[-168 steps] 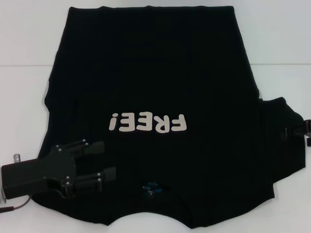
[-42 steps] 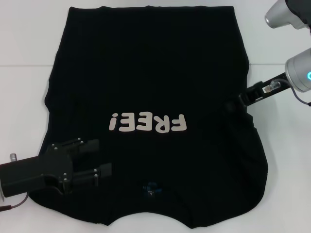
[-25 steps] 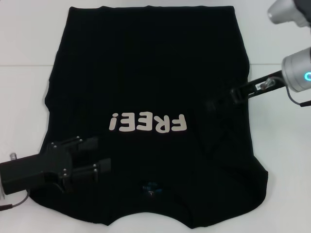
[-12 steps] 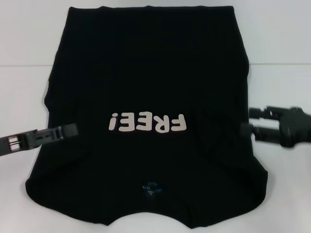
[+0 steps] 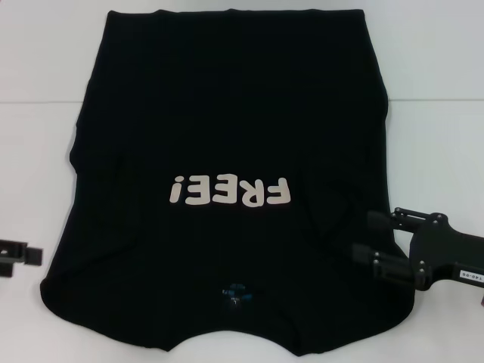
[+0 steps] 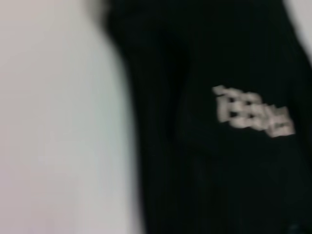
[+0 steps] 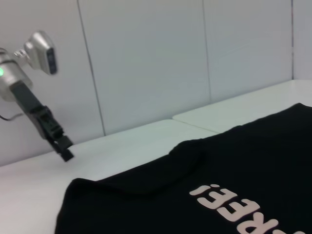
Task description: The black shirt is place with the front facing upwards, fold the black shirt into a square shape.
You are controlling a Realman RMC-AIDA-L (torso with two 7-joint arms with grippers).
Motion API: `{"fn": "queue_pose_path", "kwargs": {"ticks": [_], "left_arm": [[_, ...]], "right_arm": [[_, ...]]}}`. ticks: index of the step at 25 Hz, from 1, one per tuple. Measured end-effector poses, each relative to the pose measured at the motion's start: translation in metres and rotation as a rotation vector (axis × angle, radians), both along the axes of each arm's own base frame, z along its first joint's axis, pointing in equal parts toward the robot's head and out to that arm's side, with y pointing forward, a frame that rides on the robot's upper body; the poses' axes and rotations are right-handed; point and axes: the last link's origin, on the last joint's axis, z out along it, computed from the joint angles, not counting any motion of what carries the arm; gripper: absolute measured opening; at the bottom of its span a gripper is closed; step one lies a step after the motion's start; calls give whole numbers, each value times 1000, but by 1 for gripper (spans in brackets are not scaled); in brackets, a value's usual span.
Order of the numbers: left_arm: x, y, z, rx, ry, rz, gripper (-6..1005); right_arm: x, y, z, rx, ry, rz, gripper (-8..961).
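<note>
The black shirt (image 5: 227,136) lies flat on the white counter (image 5: 439,144), sleeves tucked in, with the right gripper (image 5: 368,238) and its released fingers (image 5: 378,221) over its edge; the left gripper (image 5: 34,255) sits just off the opposite edge, its grip unreadable.

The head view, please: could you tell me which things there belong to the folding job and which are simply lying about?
Belonging to the job:
- the large black cotton T-shirt with cream letters, sleeves already folded in
- the right gripper, open over the shirt's right edge
- the left gripper, off the shirt's left edge

Just there:
- the white table; nothing else lies on it
</note>
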Motion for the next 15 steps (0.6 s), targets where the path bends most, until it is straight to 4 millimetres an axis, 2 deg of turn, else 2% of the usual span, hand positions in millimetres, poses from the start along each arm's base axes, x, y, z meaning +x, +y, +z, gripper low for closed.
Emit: {"fn": "queue_pose_path", "kwargs": {"ticks": [4,11,15], "left_arm": [[3,7,4,-48,101,27,767],[6,21,-21,-99,136,13,766],[5,21,-26,-105,130,21,766]], "right_arm": [[0,3,-3,2,-11,-6,681],[-1,2,-4,-1,-10,-4,682],[0,0,-4,-3,-7,-5,682]]}}
